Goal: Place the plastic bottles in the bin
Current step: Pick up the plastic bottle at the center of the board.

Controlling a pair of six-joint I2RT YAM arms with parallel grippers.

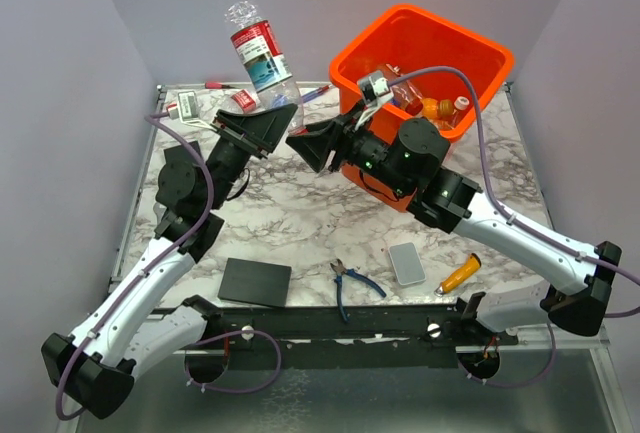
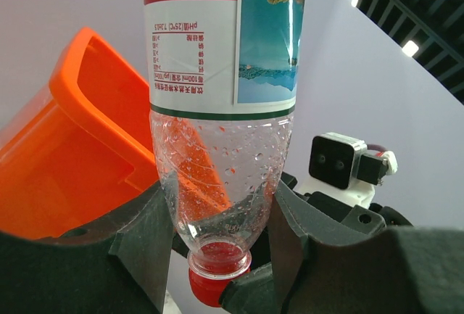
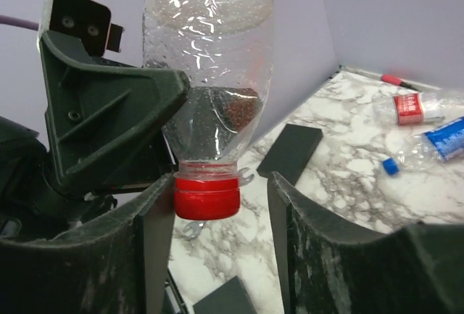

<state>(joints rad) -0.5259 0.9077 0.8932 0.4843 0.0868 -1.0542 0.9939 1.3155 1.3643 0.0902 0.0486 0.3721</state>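
My left gripper (image 1: 275,118) is shut on a clear plastic bottle (image 1: 258,48) with a red, white and blue label. It holds the bottle upside down in the air, left of the orange bin (image 1: 480,53). In the left wrist view the fingers (image 2: 141,238) clamp the bottle's shoulder (image 2: 221,176), with the red cap (image 2: 210,285) below. My right gripper (image 1: 305,148) is open. In the right wrist view (image 3: 221,205) the red cap (image 3: 206,194) sits between its jaws, close to the left one. Several bottles (image 1: 440,108) lie in the bin. More bottles (image 1: 243,100) lie at the table's back left.
A black pad (image 1: 255,282), blue-handled pliers (image 1: 350,283), a grey box (image 1: 407,263) and an orange-handled tool (image 1: 460,273) lie near the front. A red marker (image 1: 220,85) lies at the back. The bin's wall (image 2: 80,147) stands right of the held bottle.
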